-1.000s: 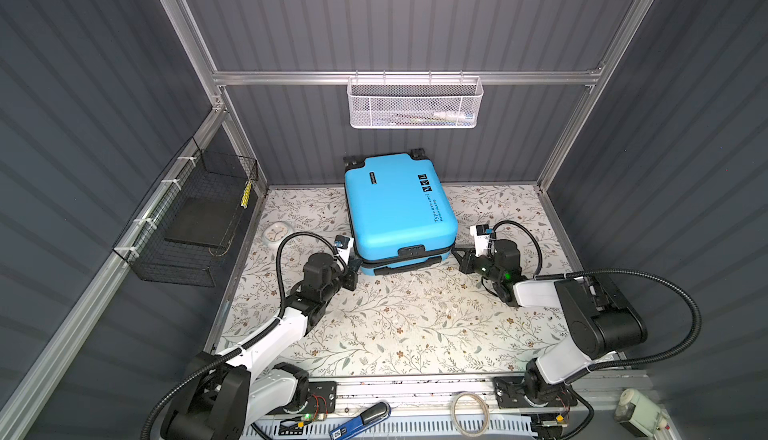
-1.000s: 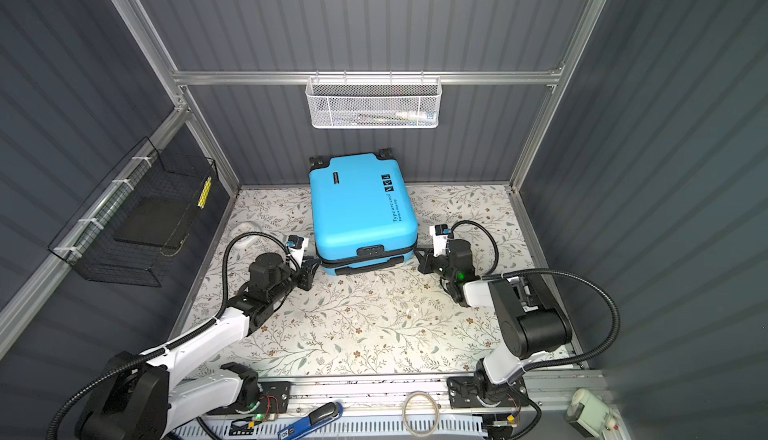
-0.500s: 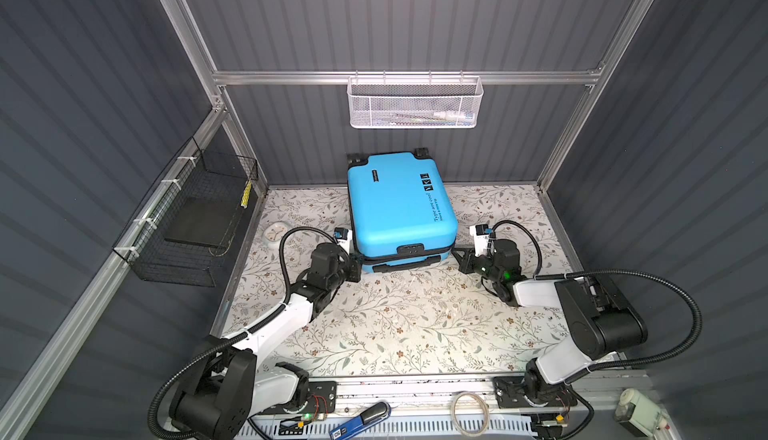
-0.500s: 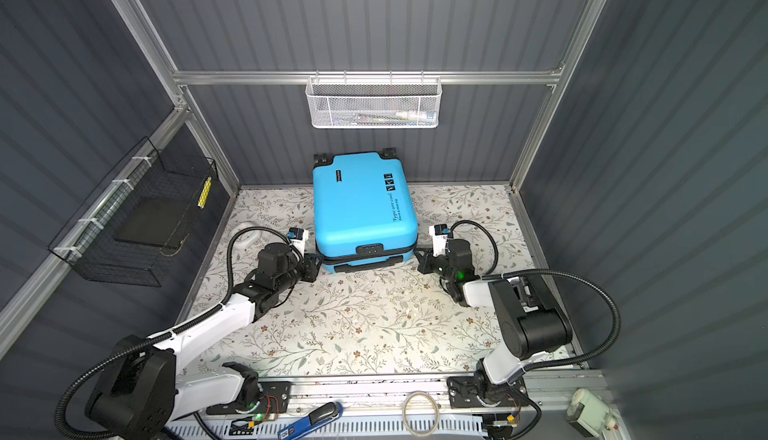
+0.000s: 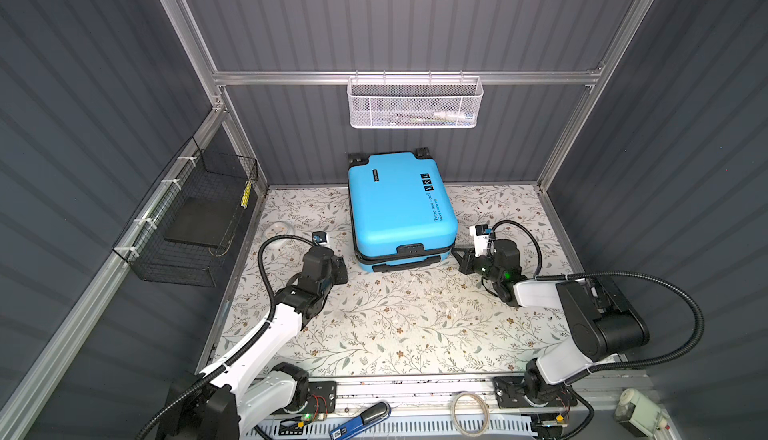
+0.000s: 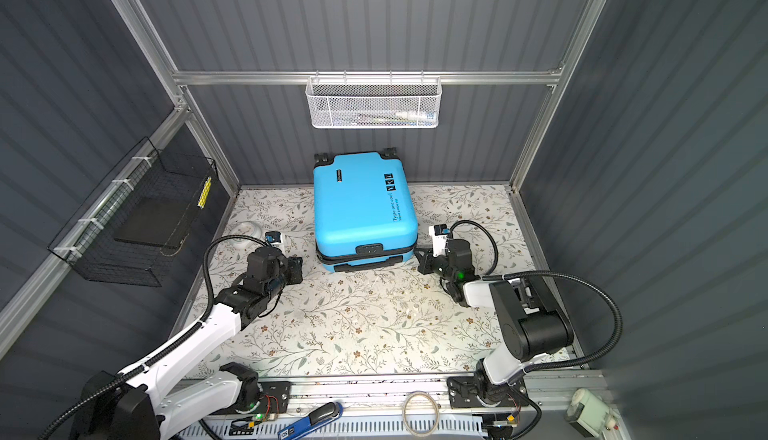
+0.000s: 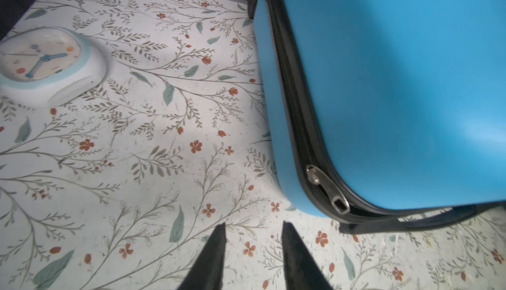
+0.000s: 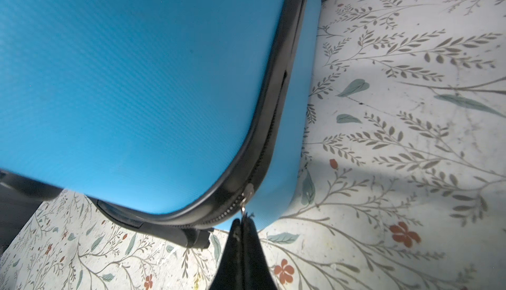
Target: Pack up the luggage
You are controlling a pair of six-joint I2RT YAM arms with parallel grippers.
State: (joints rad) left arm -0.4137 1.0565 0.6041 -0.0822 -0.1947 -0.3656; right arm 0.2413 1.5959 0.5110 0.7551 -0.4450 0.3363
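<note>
Right claw pinching zipper pull, left claw parted, empty

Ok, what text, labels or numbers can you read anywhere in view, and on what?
"Type are cool": on the suitcase lid.
Smaller line beside it: looks like "Have a nice trip", blurred.
On the lid, the small black label and three black stickers: too small to read.
On the wire basket, the yellow tag: unreadable.
On the clock face: no legible numbers.

Smooth, semi-gloss blue plastic luggage shell, black woven zipper tape, shiny metal zipper pull; matt, scuffed floral-print counter.
</note>
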